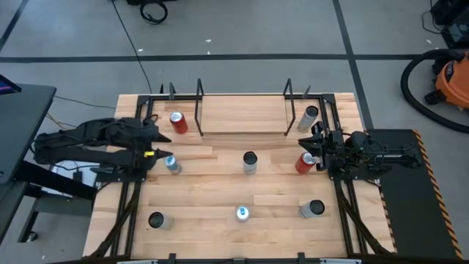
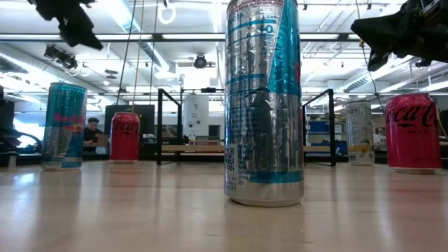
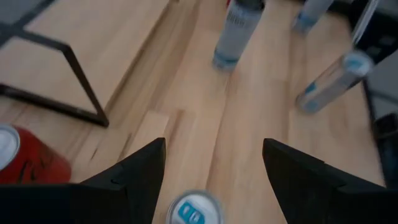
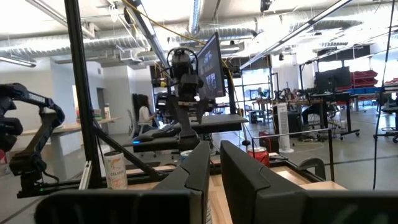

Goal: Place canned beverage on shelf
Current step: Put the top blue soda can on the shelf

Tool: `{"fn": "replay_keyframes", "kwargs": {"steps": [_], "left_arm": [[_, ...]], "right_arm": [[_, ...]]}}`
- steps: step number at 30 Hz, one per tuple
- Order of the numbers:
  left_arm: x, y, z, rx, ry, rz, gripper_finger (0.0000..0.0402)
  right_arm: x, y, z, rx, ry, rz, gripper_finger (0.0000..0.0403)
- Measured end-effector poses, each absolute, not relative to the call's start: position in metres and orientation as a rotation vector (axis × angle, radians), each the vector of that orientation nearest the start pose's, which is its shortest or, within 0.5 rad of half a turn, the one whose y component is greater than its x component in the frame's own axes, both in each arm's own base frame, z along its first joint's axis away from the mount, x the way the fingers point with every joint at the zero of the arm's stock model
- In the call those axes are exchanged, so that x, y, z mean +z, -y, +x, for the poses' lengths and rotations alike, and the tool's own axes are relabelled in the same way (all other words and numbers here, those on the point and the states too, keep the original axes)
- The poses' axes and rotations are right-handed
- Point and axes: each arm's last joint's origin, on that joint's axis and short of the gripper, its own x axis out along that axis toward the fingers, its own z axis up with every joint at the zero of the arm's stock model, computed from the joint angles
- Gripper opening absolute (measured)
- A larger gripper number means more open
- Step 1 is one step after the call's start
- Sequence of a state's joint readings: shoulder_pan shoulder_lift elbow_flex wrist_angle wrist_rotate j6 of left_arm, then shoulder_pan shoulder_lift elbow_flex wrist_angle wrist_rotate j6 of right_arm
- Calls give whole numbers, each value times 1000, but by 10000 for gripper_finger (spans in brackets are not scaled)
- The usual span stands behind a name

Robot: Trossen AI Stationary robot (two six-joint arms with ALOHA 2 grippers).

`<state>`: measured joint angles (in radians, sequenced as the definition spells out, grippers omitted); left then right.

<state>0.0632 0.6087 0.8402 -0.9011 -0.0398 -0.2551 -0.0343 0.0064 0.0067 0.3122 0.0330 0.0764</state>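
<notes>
Tabletop (image 1: 220,183): light wood planks on a black frame, carrying eight cans and the shelf.
Shelf (image 1: 242,117): light wood plank rack at the middle of the tabletop's far edge, thin black rod uprights at both ends; nothing stands on its plank.
Red can, far left (image 1: 178,122): upright on the tabletop, just outside the shelf's left upright.
Silver can, far right (image 1: 310,117): upright on the tabletop, just outside the shelf's right upright, near the far right corner.
Blue-topped can, left (image 1: 171,164): upright near the left edge, about halfway along it, directly below the left gripper.
Dark-topped can, centre (image 1: 250,163): upright at the middle of the tabletop, well apart from the others.
Red can, right (image 1: 305,163): upright near the right edge, just beside the right gripper.
Dark-topped can, near left (image 1: 157,220): upright towards the near left corner.
Blue-and-silver can, near middle (image 1: 242,213): upright close to the near edge, tall and slim in the low view.
Dark-topped can, near right (image 1: 313,209): upright towards the near right corner.
Left gripper (image 1: 163,152): held above the tabletop by the left edge, fingers spread wide apart, empty; the blue-topped can's lid shows between and below its fingers in the left wrist view.
Right gripper (image 1: 316,147): held above the right edge, fingers pressed together, holding nothing.
Background: a person seated at a desk far behind the tabletop.
</notes>
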Motion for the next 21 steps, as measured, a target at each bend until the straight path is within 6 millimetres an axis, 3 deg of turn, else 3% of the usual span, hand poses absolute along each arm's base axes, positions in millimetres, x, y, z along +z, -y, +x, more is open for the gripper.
{"fn": "replay_keyframes", "kwargs": {"steps": [21], "left_arm": [[293, -8, 108, 229, -857, -296, 270]], "right_arm": [[195, 6, 93, -131, 319, 87, 48]]}}
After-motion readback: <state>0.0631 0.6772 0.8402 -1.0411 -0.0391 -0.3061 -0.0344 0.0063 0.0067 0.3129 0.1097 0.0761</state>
